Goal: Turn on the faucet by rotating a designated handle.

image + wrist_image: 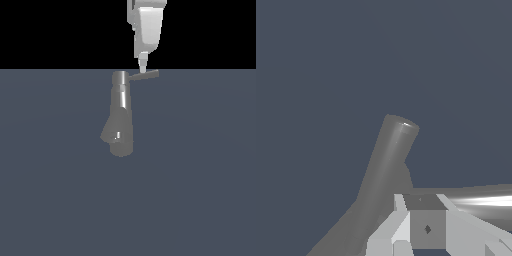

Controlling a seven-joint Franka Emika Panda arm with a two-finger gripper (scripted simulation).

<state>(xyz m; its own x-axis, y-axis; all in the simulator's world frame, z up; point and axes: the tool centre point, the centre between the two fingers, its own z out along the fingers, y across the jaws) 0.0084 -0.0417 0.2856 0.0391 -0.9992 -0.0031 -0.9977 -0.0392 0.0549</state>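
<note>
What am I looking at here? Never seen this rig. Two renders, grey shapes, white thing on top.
Both are simulator renders of one robot arm. The exterior view is an off-arm camera: the white arm comes down from above, its fingers' tip right at the thin handle. That rod sticks out toward the exterior view's right from the top of the grey faucet, the only fixture on the flat blue-grey surface. The wrist view looks past the fingers at the faucet and the handle. Whether anything is gripped, I cannot tell.

arm hangs straight down from above, tool [143,68] pointing downward, fingers close together
</note>
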